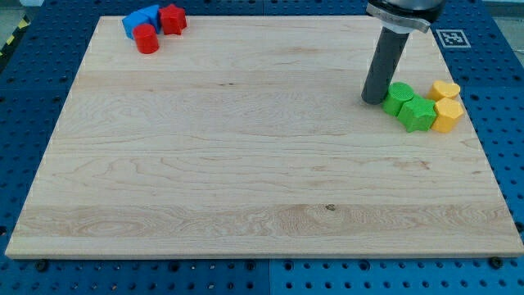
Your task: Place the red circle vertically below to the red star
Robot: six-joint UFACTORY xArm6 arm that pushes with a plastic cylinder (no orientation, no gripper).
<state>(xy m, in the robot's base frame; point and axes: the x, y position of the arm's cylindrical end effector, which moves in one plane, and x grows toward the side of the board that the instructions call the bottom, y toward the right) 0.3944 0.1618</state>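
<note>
The red circle (146, 38) sits near the top left corner of the wooden board (246, 164). The red star (173, 18) lies just to its upper right. Blue blocks (141, 20) touch both, between and left of them. My tip (373, 100) is far off at the view's right, resting on the board just left of a green circle (399, 97). It is a long way from both red blocks.
A green star (418, 114) lies right below the green circle. Two yellow blocks sit next to them, one (446, 90) higher and one (448, 115) lower. A blue pegboard table (508, 123) surrounds the board.
</note>
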